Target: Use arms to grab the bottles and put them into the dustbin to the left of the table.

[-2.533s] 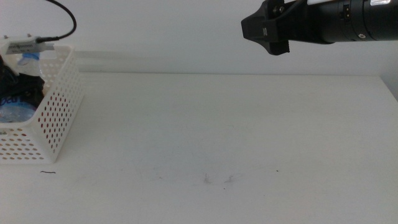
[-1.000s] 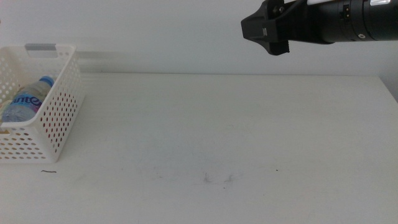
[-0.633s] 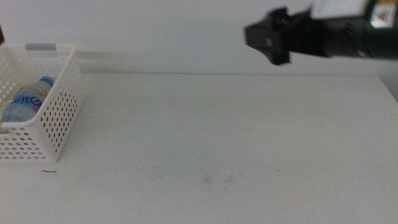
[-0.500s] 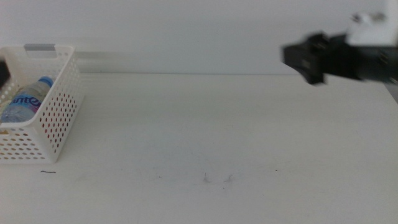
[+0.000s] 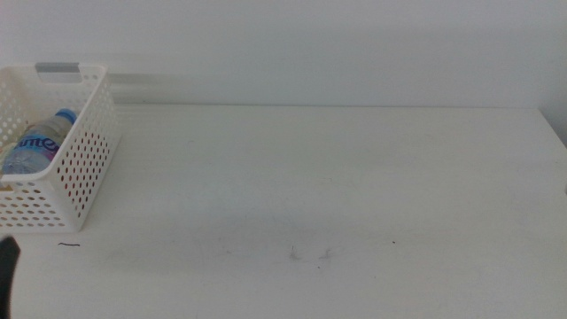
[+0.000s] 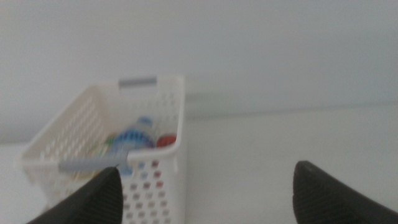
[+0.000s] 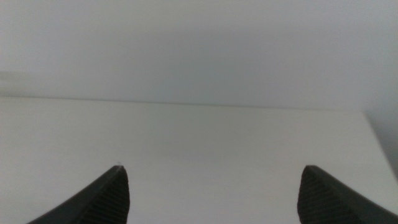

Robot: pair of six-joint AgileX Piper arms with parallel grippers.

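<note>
White table point(image 5: 337, 177), bare but for small dark marks point(image 5: 310, 255) at 6 o'clock. At 9 o'clock, white perforated dustbin point(image 5: 84, 168) with grey handle strip point(image 5: 58, 67); inside, clear water bottle point(image 5: 35, 146) with blue cap and blue label, lettering only partly legible; in left wrist view, red can point(image 6: 165, 141) and yellow-green item beside it. Left gripper point(image 6: 205, 190) released, jaws wide, facing the dustbin. Right gripper point(image 7: 211, 190) released, over bare table.
</note>
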